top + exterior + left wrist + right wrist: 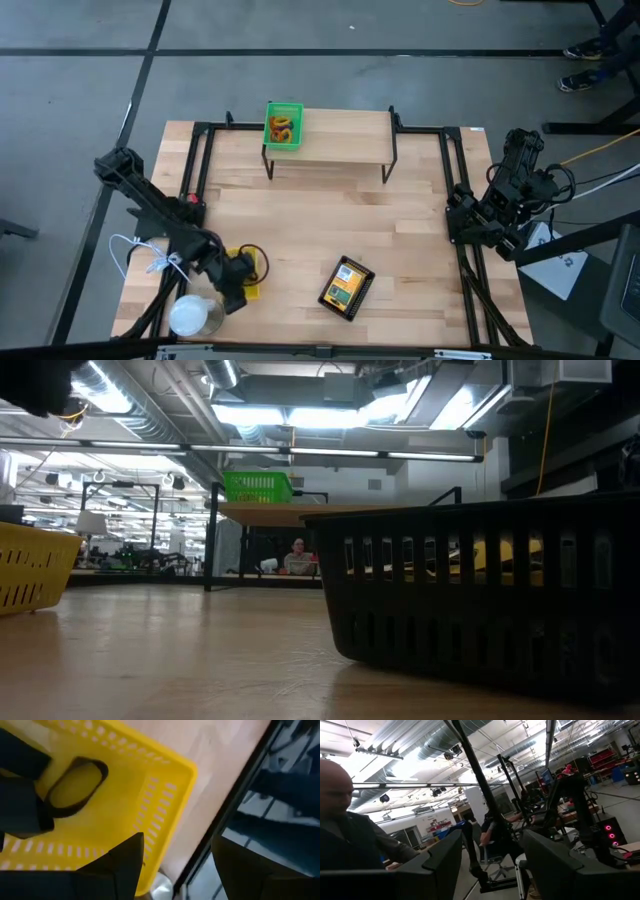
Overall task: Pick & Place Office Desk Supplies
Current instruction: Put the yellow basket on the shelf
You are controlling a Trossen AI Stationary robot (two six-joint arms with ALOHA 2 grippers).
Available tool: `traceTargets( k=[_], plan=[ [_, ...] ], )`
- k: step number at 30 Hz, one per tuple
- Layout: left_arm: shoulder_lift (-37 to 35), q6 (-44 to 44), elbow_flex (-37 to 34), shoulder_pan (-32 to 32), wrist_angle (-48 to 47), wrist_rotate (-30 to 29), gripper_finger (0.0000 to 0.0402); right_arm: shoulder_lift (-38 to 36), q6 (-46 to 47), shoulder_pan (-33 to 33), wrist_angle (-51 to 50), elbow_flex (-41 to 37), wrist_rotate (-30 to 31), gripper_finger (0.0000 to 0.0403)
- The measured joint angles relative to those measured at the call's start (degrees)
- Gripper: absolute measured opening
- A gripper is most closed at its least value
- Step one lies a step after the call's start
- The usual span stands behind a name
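Three trays sit on my desk (400, 215). My green tray (283, 126) stands on the small raised shelf (340, 135) along the far edge, toward its left end, and I can see orange loops (281, 128) inside it. My black mesh tray (346, 287) lies flat on the desk near the front edge, a little right of centre, turned at an angle, with printed yellow-orange-green boxes (345, 283) in it. My yellow tray (248, 270) is near the front left corner, mostly covered by my left arm.

My left pincer (232, 290) hangs right over that yellow tray with its fingers spread wide and nothing between them. In its wrist view a black binder clip with a loop (75, 787) handle lies in the tray, away from the fingers. A white round can (193, 316) stands at the front left corner just beside the left pincer, and a white cord (135, 255) trails off the left edge.

My right pincer (492, 865) waits folded up off the right edge of the desk, fingers apart and empty, pointing out into the room, where a person (350, 835) sits close by.

In the low view the black mesh tray fills the right foreground and the yellow tray shows at the left edge.
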Motion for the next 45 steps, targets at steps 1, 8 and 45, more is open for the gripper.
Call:
traceTargets(
  k=[1,8,45],
  plan=[
    [0.00,-0.41,0.00,0.50,0.02,0.05,0.0231,0.00,0.00,0.00,-0.02,0.00,0.00,0.0212],
    [0.02,-0.38,0.00,1.36,-0.57,-2.68,0.0231,0.00,0.13,0.00,-0.02,0.00,0.00,0.0212],
    [20.25,10.65,11.73,0.66,-10.12,4.88,0.0121,0.00,2.53,0.00,-1.55,0.00,2.97,0.0212]
  ],
)
